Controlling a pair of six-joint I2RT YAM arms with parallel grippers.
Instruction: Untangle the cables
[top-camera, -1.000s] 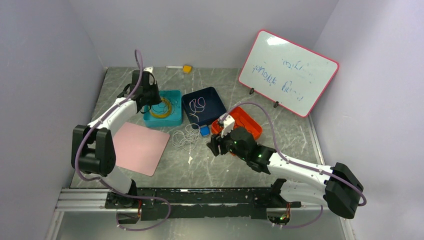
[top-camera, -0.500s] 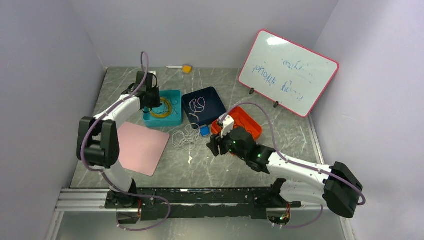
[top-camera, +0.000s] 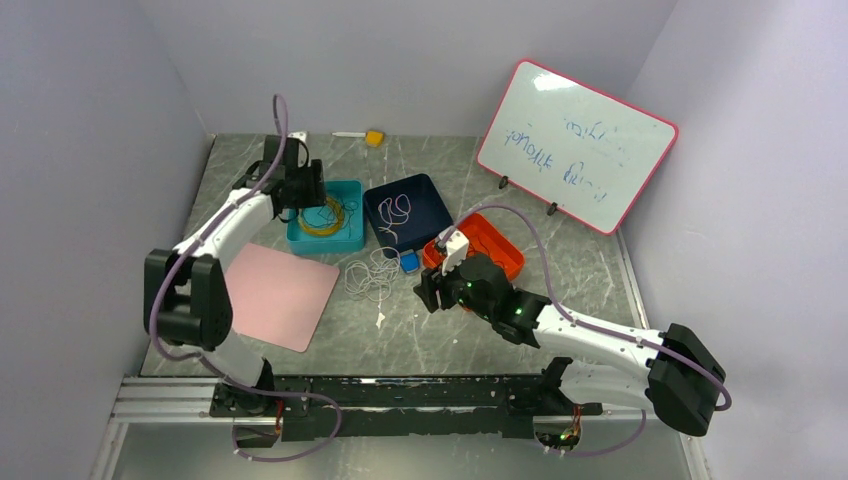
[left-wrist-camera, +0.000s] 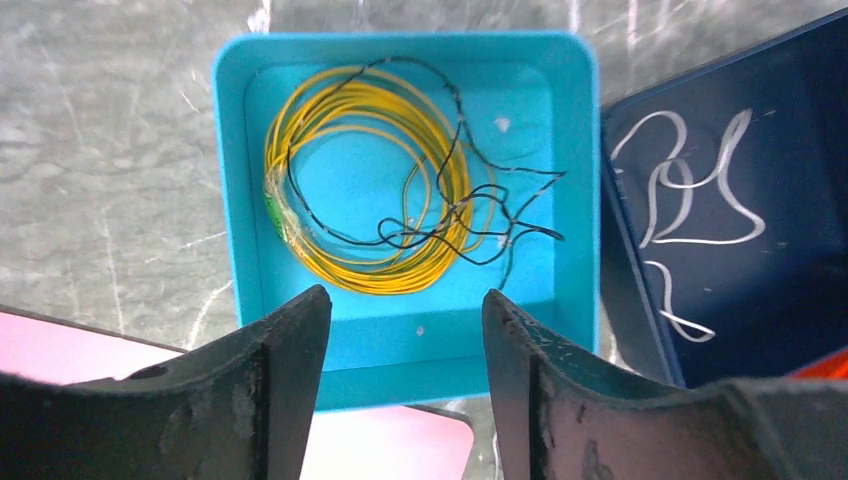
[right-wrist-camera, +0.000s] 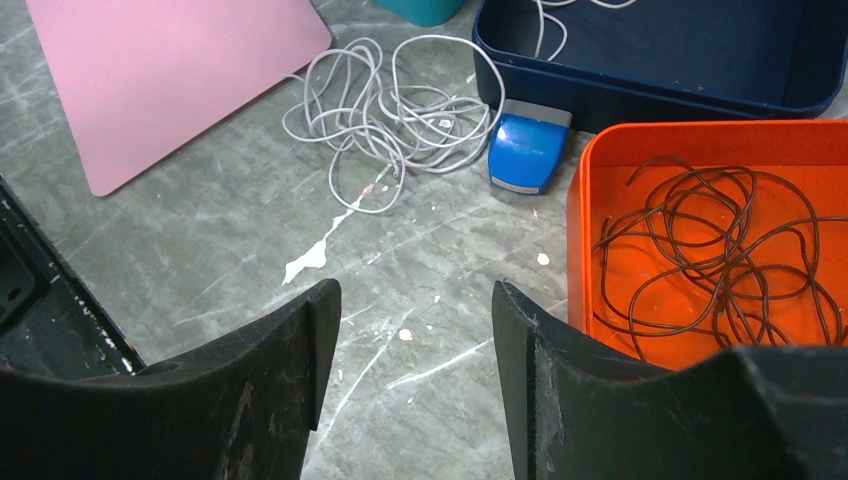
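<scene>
Left wrist view: the left gripper is seen spread and empty above the teal tray, where a yellow cable and a black cable are coiled. The right gripper is likewise spread, empty, near brown cables in the orange tray; white cables are heaped beyond.

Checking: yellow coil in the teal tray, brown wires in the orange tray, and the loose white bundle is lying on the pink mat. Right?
No. The white bundle lies on the bare table, beside the pink mat, not on it; the right wrist view shows this. The yellow coil is in the teal tray, brown wires in the orange tray.
</scene>
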